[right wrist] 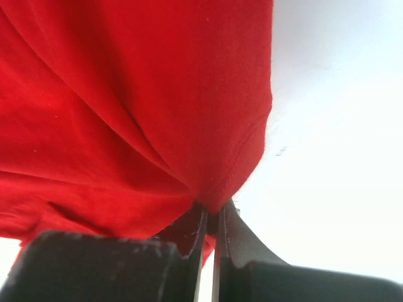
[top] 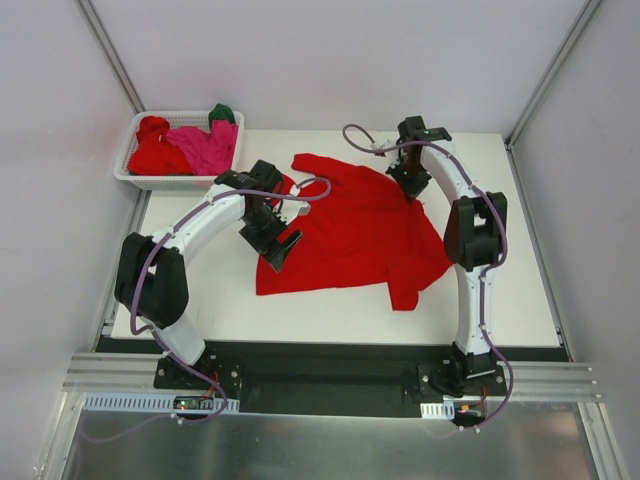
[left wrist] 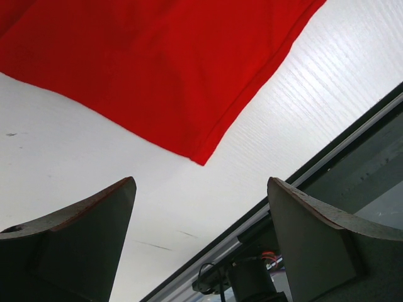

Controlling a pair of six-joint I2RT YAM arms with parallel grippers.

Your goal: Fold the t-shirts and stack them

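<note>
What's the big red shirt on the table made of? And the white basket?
The red t-shirt looks like soft, matte knit cloth: it wrinkles, has a stitched hem, and bunches where the right hand pinches it. The white basket looks like smooth plastic, probably stiff: its walls stand straight and seem slotted.

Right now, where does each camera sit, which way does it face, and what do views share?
Top external: above and behind the arm bases, looking down on the table, red t-shirt and basket; both arms show.
Left wrist: on the left arm, looking past the open left gripper at a shirt corner and the table's near edge.
Right wrist: on the right arm, close against cloth; the right gripper is shut on the shirt's hem.
Shared: all three show the red t-shirt.
</note>
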